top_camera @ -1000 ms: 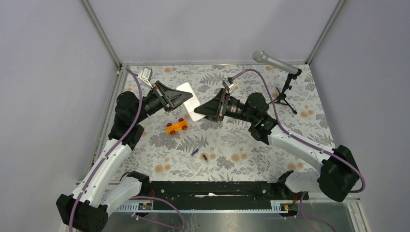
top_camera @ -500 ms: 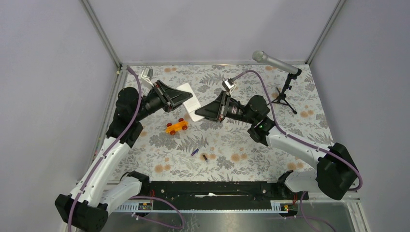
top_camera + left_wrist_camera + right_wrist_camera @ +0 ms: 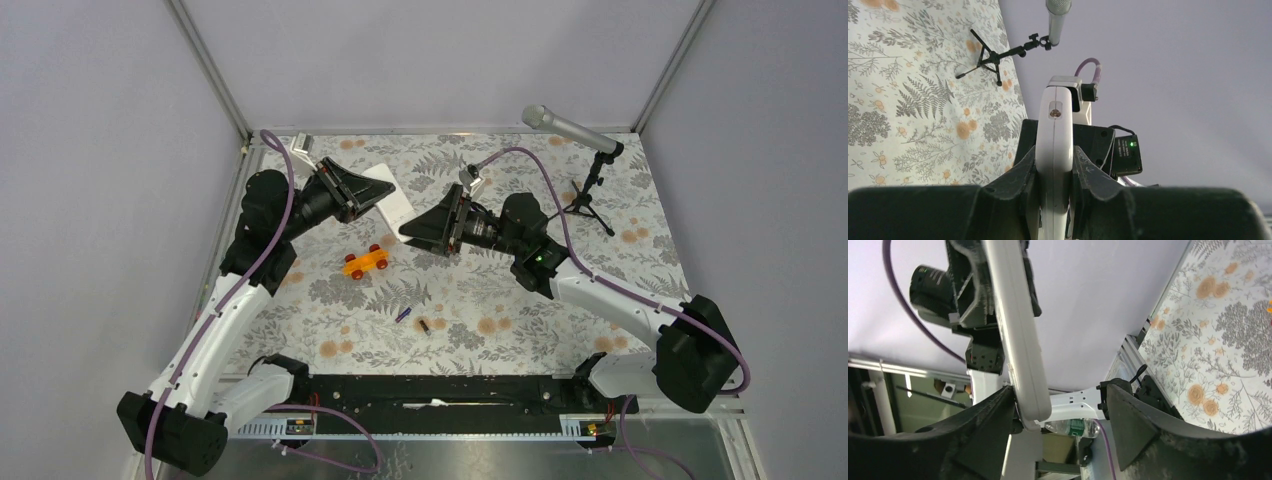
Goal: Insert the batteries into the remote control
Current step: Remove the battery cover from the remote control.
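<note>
My left gripper (image 3: 370,196) is shut on the white remote control (image 3: 393,203) and holds it in the air over the back of the table. In the left wrist view the remote control (image 3: 1054,135) stands edge-on, pinched between both fingers of my left gripper (image 3: 1054,172). My right gripper (image 3: 410,229) is open at its free end. There the remote control (image 3: 1015,335) leans on the left finger (image 3: 983,425), while the right finger (image 3: 1128,425) stands well apart. The batteries, one blue-purple (image 3: 402,314) and one dark (image 3: 424,326), lie on the table in front.
An orange toy car (image 3: 366,262) sits on the floral table cover (image 3: 520,310) below the grippers. A microphone (image 3: 560,126) on a small black tripod (image 3: 592,200) stands at the back right. Metal frame posts and grey walls close in the table.
My left arm has pulled the remote control back a little. The right gripper stayed about where it was, squeezed inward, then spread wide again.
</note>
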